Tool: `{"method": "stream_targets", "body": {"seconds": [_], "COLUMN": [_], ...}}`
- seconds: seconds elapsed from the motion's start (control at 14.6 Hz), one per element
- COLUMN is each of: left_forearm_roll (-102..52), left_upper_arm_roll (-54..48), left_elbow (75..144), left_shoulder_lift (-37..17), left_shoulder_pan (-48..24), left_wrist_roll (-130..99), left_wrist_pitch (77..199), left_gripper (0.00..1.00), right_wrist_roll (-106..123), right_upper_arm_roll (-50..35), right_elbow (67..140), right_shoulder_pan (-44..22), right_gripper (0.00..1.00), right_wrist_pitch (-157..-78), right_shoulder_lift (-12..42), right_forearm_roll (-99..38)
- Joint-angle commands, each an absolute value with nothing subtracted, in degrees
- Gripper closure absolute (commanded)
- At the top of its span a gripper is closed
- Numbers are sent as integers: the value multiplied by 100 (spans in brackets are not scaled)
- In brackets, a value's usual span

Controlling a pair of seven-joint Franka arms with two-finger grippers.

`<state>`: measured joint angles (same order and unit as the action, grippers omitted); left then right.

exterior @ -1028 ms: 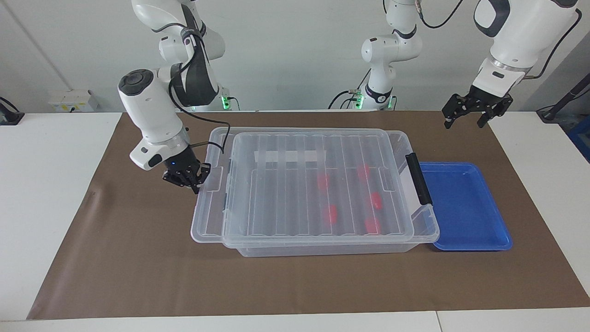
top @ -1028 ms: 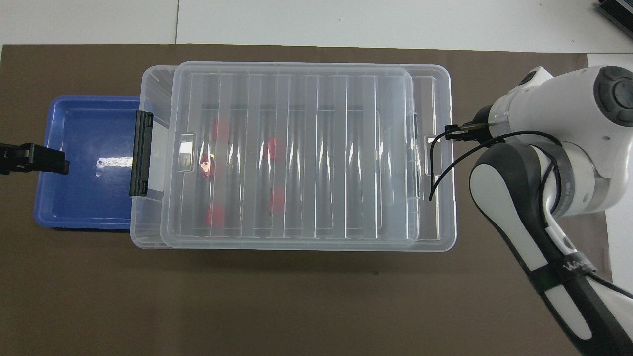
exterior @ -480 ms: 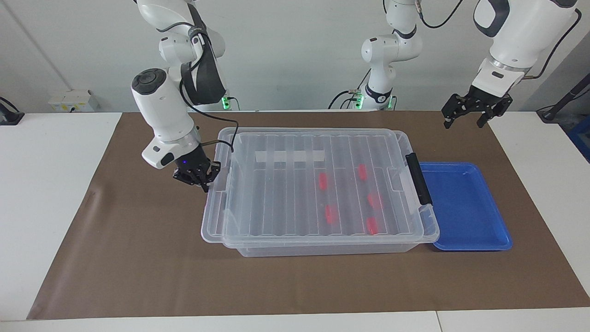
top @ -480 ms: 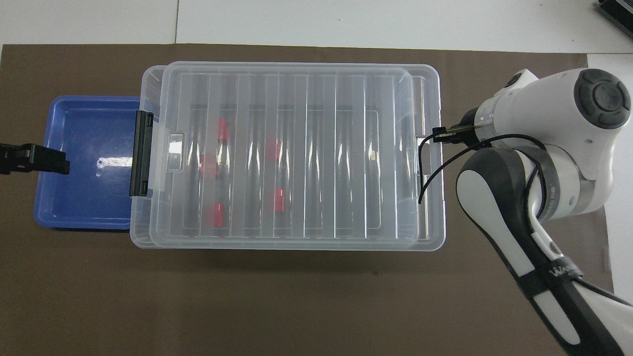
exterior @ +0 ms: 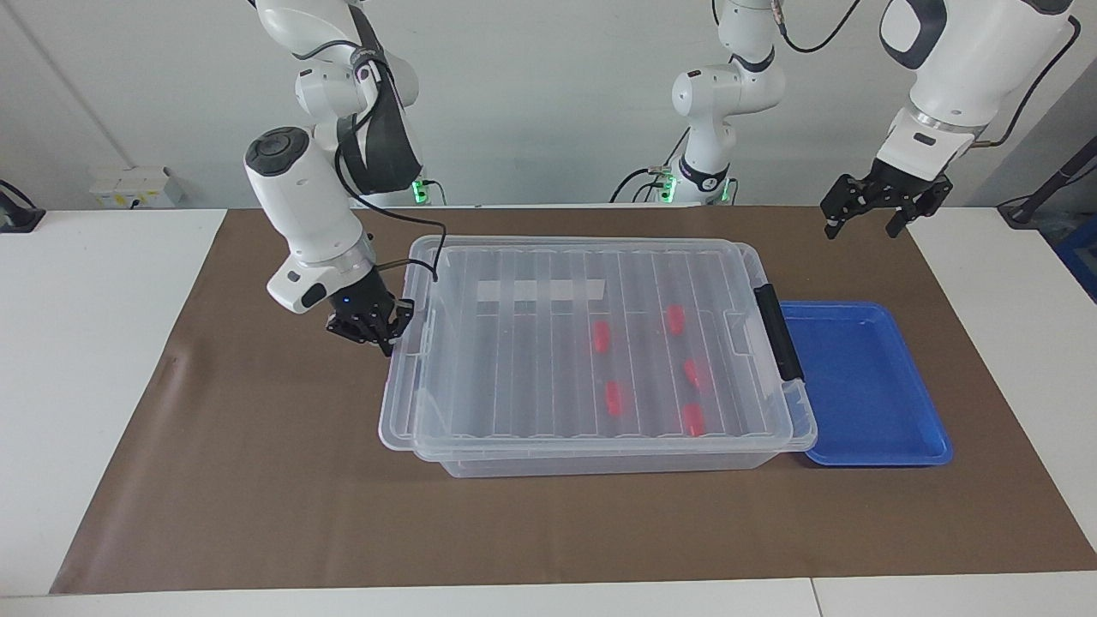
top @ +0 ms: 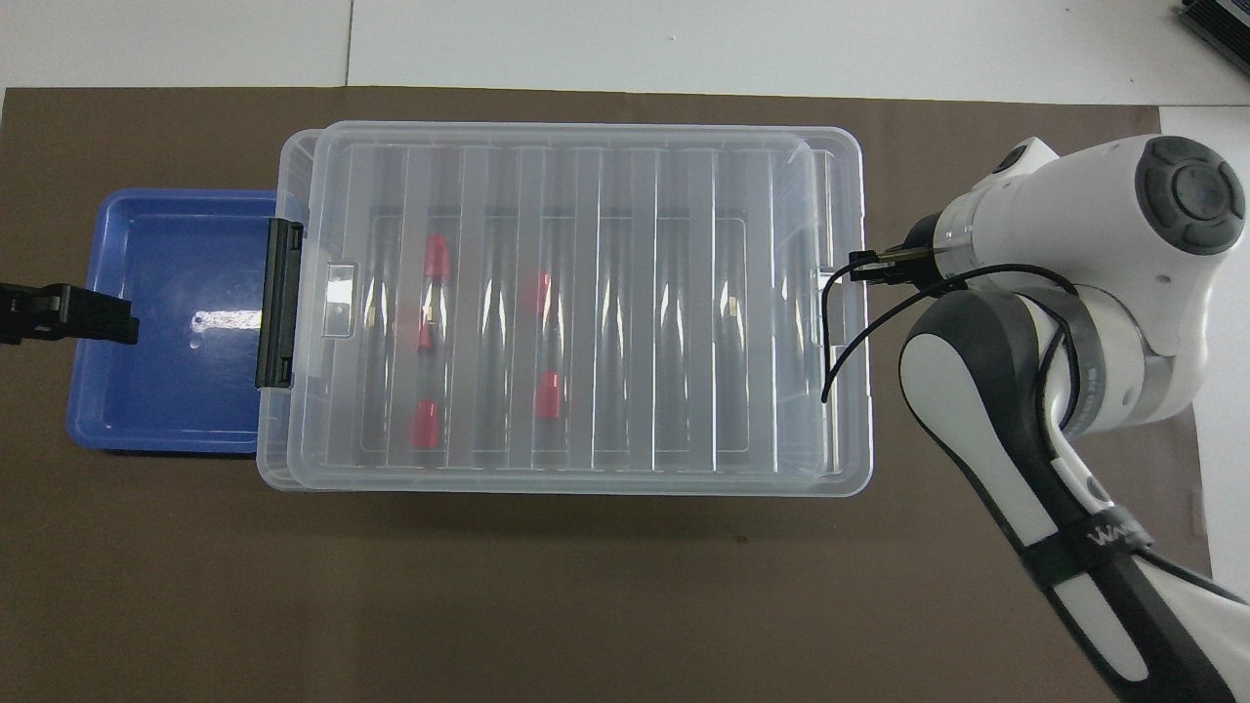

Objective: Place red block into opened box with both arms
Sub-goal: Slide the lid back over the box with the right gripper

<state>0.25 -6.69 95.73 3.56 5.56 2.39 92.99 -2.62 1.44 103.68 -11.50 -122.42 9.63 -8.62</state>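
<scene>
The closed right gripper (exterior: 374,330) pressed the clear ribbed plastic lid (exterior: 548,343); the open, empty left gripper (exterior: 883,204) hung above the brown mat (exterior: 257,480).

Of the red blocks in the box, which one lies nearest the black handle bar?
The red block nearest the robots among the five, seen through the lid. It lies closest to the black handle bar; the other four sit farther from the robots or farther from the bar.

Right claw (exterior: 370,329) low and closed, seemingly; left claw (exterior: 874,208) raised, spread.
</scene>
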Motion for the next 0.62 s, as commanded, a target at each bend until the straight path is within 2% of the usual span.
{"method": "stream_targets", "body": {"seconds": [0.0, 0.55], "left_forearm_roll": [105, 114], "left_upper_arm_roll": [-694, -238], "left_elbow": [9624, 9598], "left_shoulder_lift": [439, 422], "left_shoulder_pan": [554, -43], "left_wrist_roll": [316, 308], "left_wrist_pitch": [9264, 9220], "left_gripper": [0, 0], "right_wrist_roll": [-264, -255], "right_upper_arm_roll": [132, 123], "right_elbow": [10433, 10433], "right_shoulder_pan": [-1195, -1195], "right_gripper": [100, 100], "right_wrist_pitch": [-12287, -12243], "right_shoulder_lift": [958, 949], "right_forearm_roll": [-1090, -1090]}}
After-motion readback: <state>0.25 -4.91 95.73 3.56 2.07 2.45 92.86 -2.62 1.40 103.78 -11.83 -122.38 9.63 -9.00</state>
